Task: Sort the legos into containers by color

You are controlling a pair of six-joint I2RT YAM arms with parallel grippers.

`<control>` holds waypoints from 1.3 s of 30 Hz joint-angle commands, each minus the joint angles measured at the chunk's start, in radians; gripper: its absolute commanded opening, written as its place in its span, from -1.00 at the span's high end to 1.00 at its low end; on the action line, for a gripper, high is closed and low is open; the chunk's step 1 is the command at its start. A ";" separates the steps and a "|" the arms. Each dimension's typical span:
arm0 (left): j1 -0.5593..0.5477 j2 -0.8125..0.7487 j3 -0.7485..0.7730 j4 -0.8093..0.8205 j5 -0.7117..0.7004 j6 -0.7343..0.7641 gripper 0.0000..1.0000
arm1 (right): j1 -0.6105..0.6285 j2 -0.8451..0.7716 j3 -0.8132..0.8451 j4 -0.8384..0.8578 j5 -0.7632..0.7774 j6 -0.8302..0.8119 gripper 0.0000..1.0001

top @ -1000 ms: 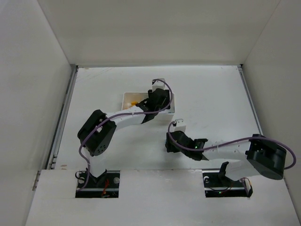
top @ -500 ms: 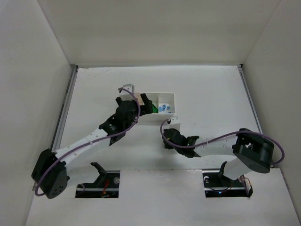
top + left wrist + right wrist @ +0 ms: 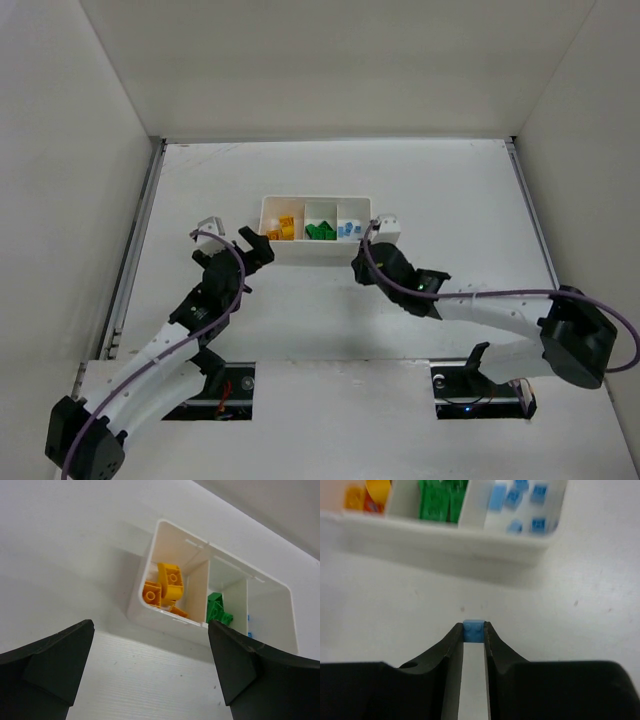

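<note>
The white three-compartment tray (image 3: 315, 251) holds yellow-orange legos (image 3: 284, 228) on the left, green legos (image 3: 319, 232) in the middle and light blue legos (image 3: 348, 229) on the right. My right gripper (image 3: 474, 630) is shut on one small light blue lego (image 3: 474, 631), just in front of the tray's front wall (image 3: 445, 540), near its blue end. In the top view that gripper (image 3: 359, 267) hides the brick. My left gripper (image 3: 150, 665) is open and empty, off the tray's front left corner (image 3: 137, 615), with the yellow legos (image 3: 165, 585) ahead of it.
White walls enclose the table on the left, back and right. Both arm bases sit at the near edge. The right arm's purple cable (image 3: 500, 296) loops over the table's right front.
The left arm has drawn back from over the tray to its front left, and its jaws have opened wide. The right gripper has shut on the blue lego and moved up toward the tray.
</note>
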 commanded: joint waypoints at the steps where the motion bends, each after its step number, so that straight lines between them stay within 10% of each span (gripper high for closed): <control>1: 0.040 -0.025 -0.040 -0.037 -0.018 -0.081 -1.00 | -0.081 -0.037 0.114 0.019 -0.003 -0.084 0.53; 17: 0.072 -0.096 -0.128 -0.156 0.010 -0.166 -1.00 | -0.245 0.245 0.416 0.029 -0.067 -0.152 0.22; 29: 0.123 -0.099 -0.086 -0.256 -0.001 -0.199 -1.00 | -0.240 -0.013 0.223 0.059 0.011 -0.135 -0.01; 39: 0.195 -0.119 -0.063 -0.314 0.001 -0.205 -1.00 | -0.325 -0.393 -0.168 0.134 0.136 -0.032 -1.00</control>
